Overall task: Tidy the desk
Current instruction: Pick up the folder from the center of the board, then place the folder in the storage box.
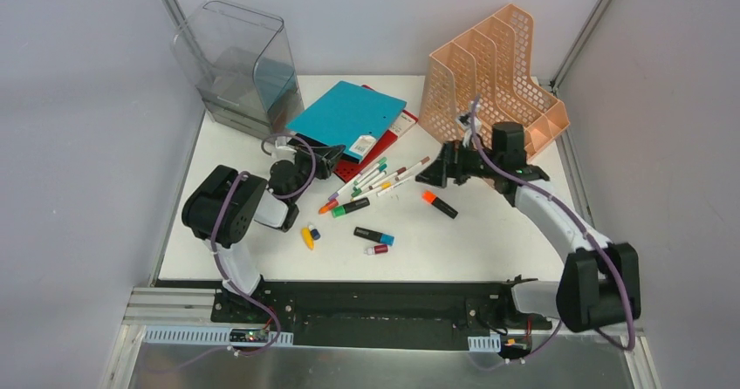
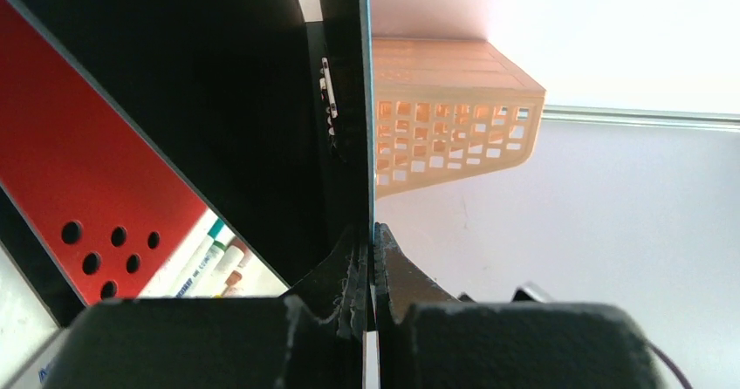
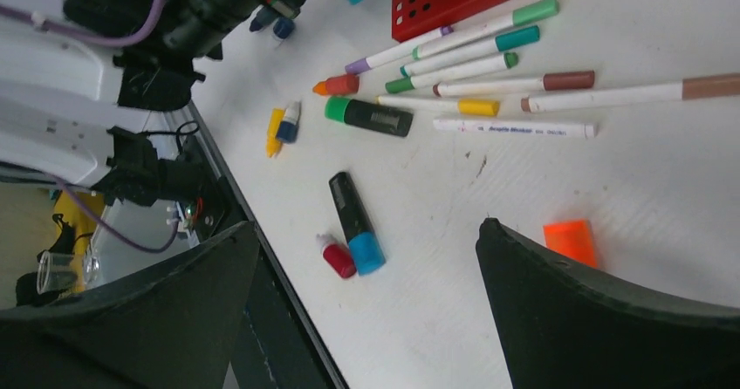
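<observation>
blue folder (image 1: 349, 119) being pinched
your left gripper (image 2: 368, 232) is clamping its edge; your right gripper (image 3: 366, 232) is gaping over the desk (image 1: 489, 241).

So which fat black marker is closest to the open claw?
The orange-capped marker, lying alone right by the right gripper. The green-capped marker and blue-capped marker lie further left, near the thin pens.

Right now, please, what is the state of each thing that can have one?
Left hand: shut on the edge of the blue folder.
Right hand: open, holding nothing.
Blue folder: pinched at one edge.
Orange file rack: upright, slots look empty.
Clear bin: upright.
Green highlighter: capped, lying flat.
</observation>
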You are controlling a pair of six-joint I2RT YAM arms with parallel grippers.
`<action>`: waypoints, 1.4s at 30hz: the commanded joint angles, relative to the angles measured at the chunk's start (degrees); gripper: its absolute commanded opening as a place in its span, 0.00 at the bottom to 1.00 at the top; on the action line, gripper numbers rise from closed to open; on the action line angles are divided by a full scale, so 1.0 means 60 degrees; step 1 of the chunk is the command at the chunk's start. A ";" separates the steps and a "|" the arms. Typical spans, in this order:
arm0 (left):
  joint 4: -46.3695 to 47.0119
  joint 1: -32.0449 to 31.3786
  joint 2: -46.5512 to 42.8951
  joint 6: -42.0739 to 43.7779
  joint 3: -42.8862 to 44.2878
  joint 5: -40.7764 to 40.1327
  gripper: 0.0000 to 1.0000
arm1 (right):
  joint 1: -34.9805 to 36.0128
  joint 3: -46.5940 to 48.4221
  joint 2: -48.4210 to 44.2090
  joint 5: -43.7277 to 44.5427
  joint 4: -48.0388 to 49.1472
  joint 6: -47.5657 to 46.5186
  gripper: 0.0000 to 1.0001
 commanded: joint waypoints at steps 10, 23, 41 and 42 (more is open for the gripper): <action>0.1146 -0.0462 -0.1742 -0.0261 -0.1207 -0.0355 0.00 | 0.2924 0.2425 0.3716 0.5024 0.3490 0.4392 1.00; 0.0794 -0.0879 -0.2588 -0.0271 -0.1961 -0.0721 0.00 | 0.3384 0.2587 0.5486 0.6309 0.4589 0.6725 1.00; -0.1249 -0.1720 -0.5441 0.0394 -0.3031 -0.0777 0.00 | 0.3283 0.2482 0.5716 0.4251 0.6756 0.8327 0.84; -0.1745 -0.1750 -0.5876 0.0530 -0.3068 -0.0758 0.00 | 0.3282 0.2489 0.5670 0.4101 0.6932 0.8401 0.80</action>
